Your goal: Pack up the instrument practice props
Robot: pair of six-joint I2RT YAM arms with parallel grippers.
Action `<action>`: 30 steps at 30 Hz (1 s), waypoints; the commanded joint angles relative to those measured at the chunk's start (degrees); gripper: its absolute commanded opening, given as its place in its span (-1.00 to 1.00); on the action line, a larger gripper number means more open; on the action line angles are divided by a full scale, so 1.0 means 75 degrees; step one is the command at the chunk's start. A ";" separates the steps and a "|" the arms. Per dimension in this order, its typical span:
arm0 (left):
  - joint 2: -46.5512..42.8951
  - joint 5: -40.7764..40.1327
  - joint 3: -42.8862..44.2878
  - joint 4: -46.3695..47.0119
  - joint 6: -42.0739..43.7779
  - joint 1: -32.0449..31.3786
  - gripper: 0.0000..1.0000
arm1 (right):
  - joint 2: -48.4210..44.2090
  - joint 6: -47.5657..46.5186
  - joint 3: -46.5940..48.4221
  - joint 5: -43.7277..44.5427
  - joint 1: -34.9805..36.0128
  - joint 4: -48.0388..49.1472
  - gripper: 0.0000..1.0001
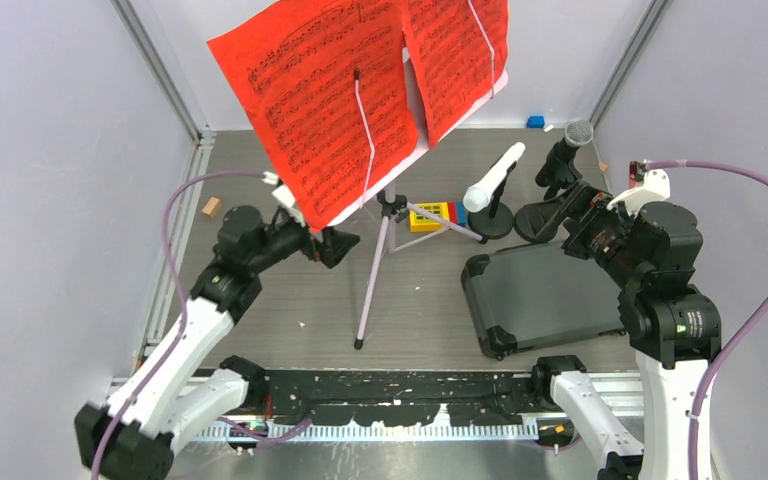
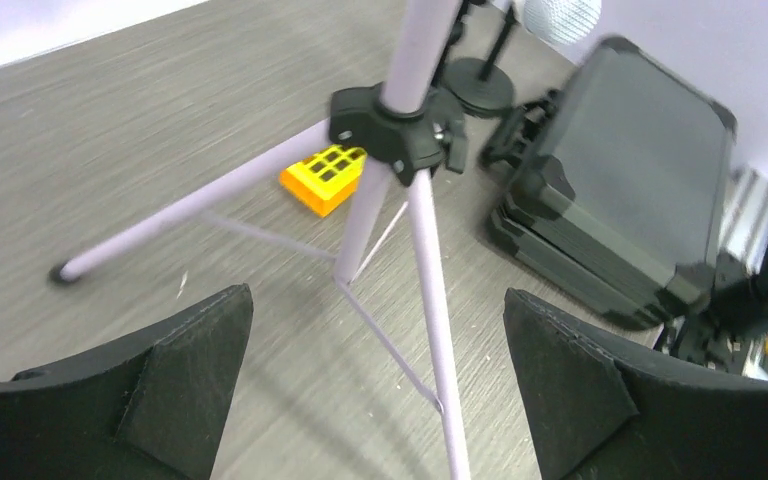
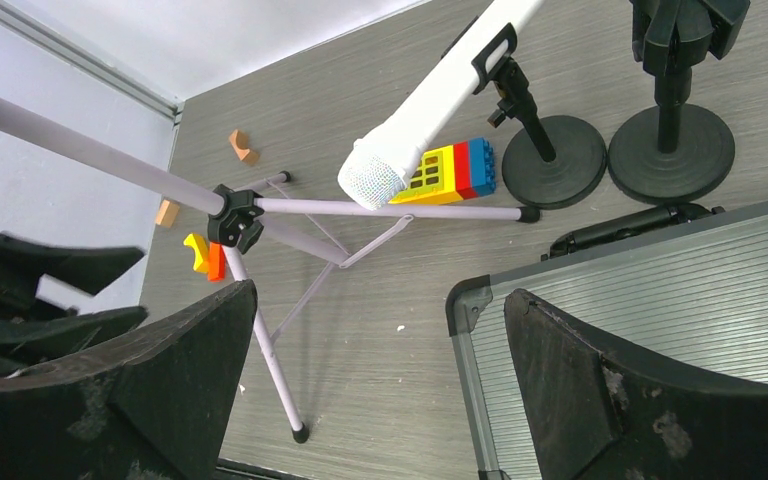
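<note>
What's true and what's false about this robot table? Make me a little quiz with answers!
1. The red pages sit on the stand. True.
2. The white microphone lies flat. False: it is tilted in a holder.
3. The case is shut. True.
4. The left gripper grips a stand leg. False: it is open and holds nothing.
5. The black microphone is inside the case. False: it stands up behind the case.
</note>
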 commanded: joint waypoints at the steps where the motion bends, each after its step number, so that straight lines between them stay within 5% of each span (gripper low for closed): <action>1: -0.1863 -0.2266 -0.0070 -0.1902 -0.1309 0.0014 0.99 | 0.0175 -0.0036 0.0269 0.0023 0.0003 0.0376 1.00; 7: -0.4165 -0.4075 0.0743 -0.4440 -0.2021 0.0009 0.99 | 0.0273 0.0024 0.0337 0.0084 0.0001 0.0638 1.00; 11: -0.4676 -0.4316 0.1939 -0.5298 -0.1909 0.0014 0.98 | 0.0480 0.0010 0.0518 0.0184 0.0003 0.0661 1.00; 21: -0.3058 -0.2377 0.5454 -0.5615 -0.1893 0.0011 0.74 | 0.0771 -0.0021 0.0966 0.0139 0.0000 0.0686 1.00; 30: -0.1846 -0.1472 0.6227 -0.4573 -0.2130 0.0014 0.65 | 0.1272 -0.0013 0.1757 -0.1687 0.0021 0.0851 0.80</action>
